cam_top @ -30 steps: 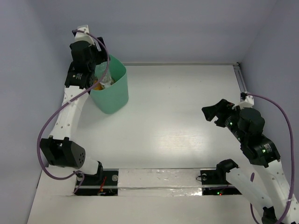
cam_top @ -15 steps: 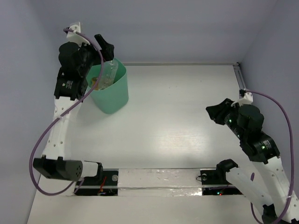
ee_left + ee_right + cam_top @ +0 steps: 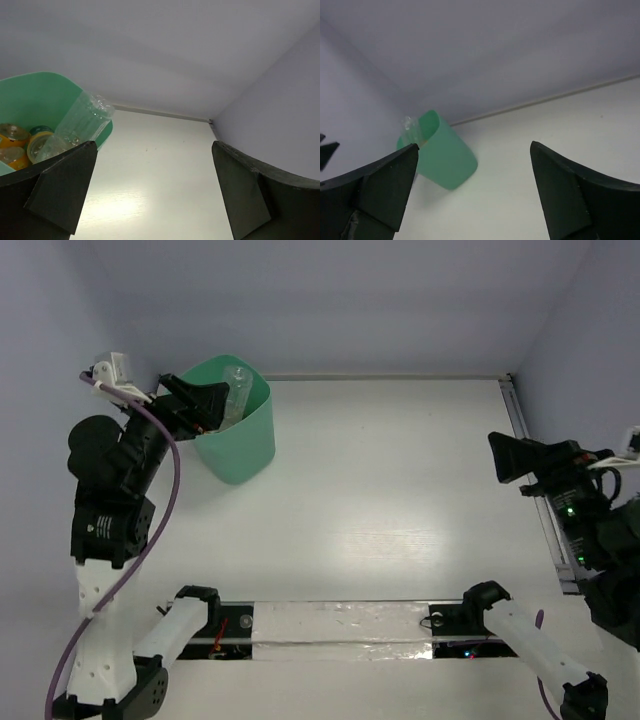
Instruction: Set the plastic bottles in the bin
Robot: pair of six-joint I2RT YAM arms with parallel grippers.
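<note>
Moved since the earlier frame: the left arm (image 3: 108,495) has risen beside the bin's mouth, and the right arm (image 3: 592,532) has withdrawn to the right edge. Entries: left gripper (image 3: 198,400), upper left, just beside the left rim of the bin (image 3: 245,445), fingers spread wide, nothing between them; right gripper (image 3: 508,457), far right, well apart from the bin, likewise spread and empty; bin, mint-green, upright on the worktop (image 3: 400,490), upper left; large clear bottle (image 3: 237,388) inside, leaning on the inner wall with its upper end showing at the rim; orange bottles (image 3: 14,145) low inside, beside it.
</note>
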